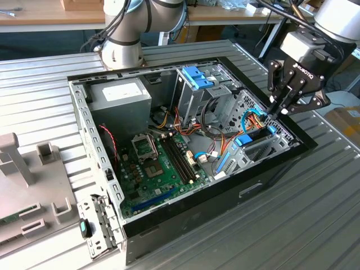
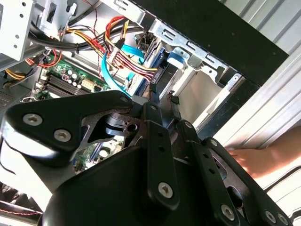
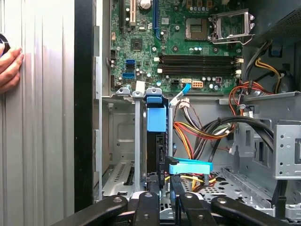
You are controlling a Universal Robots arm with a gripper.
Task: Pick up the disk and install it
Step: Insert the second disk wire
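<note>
The disk (image 1: pixel 256 136) stands on edge in the drive bay at the exterior view's right end of the open computer case (image 1: pixel 79 112). Its bright blue carrier frame (image 1: pixel 243 140) faces the motherboard. In the first wrist view the disk (image 3: pixel 156 146) is a dark slab in a bay slot, and its blue tab (image 3: pixel 156 117) sits at the end toward the motherboard. My gripper (image 1: pixel 277 112) hangs just over the disk's outer end. Its fingers are drawn together at that end of the disk, as both wrist views (image 3: pixel 164 188) (image 2: pixel 161 96) show.
A bundle of coloured cables (image 3: pixel 202 132) and a blue connector (image 3: pixel 188 167) lie right beside the bay. A person's hand (image 3: pixel 7 66) rests on the ribbed table (image 1: pixel 315 202) next to the case. A grey box with a white sticker (image 1: pixel 121 93) and a blue-latched silver cage (image 1: pixel 198 77) sit farther back.
</note>
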